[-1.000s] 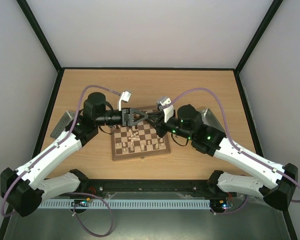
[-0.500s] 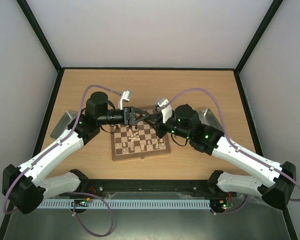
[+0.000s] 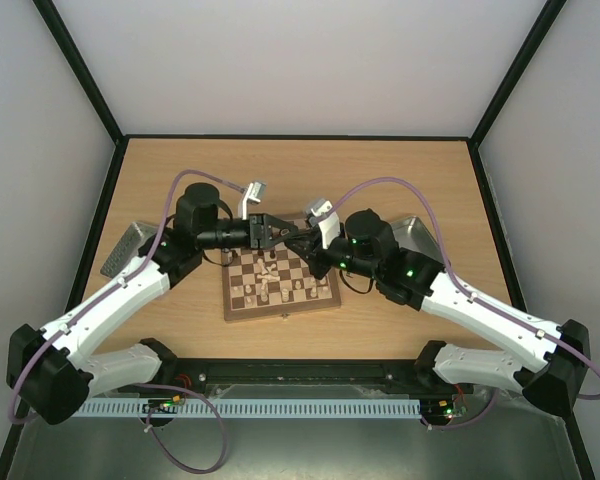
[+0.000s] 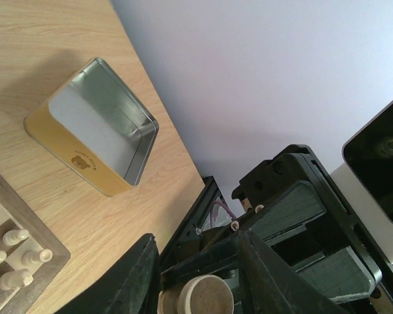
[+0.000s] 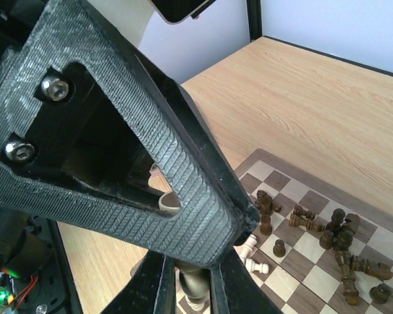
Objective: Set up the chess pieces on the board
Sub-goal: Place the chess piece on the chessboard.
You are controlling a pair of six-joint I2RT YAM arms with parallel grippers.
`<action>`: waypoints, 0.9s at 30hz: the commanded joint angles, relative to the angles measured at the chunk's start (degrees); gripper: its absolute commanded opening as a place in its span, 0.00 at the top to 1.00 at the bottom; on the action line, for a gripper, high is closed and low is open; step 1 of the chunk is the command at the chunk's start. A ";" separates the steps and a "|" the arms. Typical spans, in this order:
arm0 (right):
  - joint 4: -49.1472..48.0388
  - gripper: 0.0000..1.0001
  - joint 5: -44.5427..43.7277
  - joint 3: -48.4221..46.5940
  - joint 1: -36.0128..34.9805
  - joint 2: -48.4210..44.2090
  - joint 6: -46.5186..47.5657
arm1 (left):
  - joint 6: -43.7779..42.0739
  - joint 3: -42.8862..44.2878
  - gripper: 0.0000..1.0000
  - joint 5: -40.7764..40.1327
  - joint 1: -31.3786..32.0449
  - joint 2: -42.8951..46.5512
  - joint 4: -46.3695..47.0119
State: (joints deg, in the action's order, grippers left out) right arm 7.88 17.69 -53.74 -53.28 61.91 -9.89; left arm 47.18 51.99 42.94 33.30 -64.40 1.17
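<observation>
The board (image 3: 280, 309) lies mid-table with pale and dark chess pieces (image 3: 270, 285) scattered on it, several lying down. My two grippers meet tip to tip above its far edge. My left gripper (image 3: 270, 230) and my right gripper (image 3: 298, 238) both close on one pale cream piece. In the left wrist view its round base (image 4: 206, 297) sits between my left gripper's (image 4: 200, 288) fingers. In the right wrist view the piece (image 5: 196, 278) stands between my right gripper's (image 5: 193, 288) fingers, behind the left finger (image 5: 183, 190). Dark pieces (image 5: 334, 229) lie on the board (image 5: 275, 171) below.
A grey metal tray (image 3: 125, 250) lies left of the board and another (image 3: 420, 232) to its right; the right one shows in the left wrist view (image 4: 92, 127). Pale pawns (image 4: 16, 237) stand by the board corner (image 4: 49, 252). Black frame rails bound the table.
The left gripper's jaws round the pale piece look much the same as a second ago. The right gripper has moved a little left toward it.
</observation>
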 commanded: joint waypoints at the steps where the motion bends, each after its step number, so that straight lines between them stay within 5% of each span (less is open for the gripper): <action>1: -1.54 0.92 -3.07 -1.08 -0.24 0.14 -1.05 | -1.98 -0.54 0.67 1.27 -0.34 -0.05 -3.20; 6: -2.56 0.90 -3.64 -0.63 -0.23 0.22 -2.58 | -1.79 -0.79 0.84 1.20 -0.33 0.15 -2.78; 13: -3.77 0.68 -3.70 0.21 -0.25 -1.42 -10.70 | 1.88 -0.31 0.87 -0.24 -0.33 1.32 0.54; 20: -18.21 0.40 -8.65 10.49 -0.23 -10.82 -31.31 | 14.49 0.55 0.87 -1.52 -0.35 2.46 8.62; 27: -36.97 0.38 -11.61 17.70 -0.25 -12.30 -54.94 | 28.75 -0.33 0.87 -2.22 -0.26 3.45 21.55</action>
State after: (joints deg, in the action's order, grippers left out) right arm -14.48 8.05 -38.35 -53.28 48.99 -48.73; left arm 66.06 51.77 41.12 33.08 -62.48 12.88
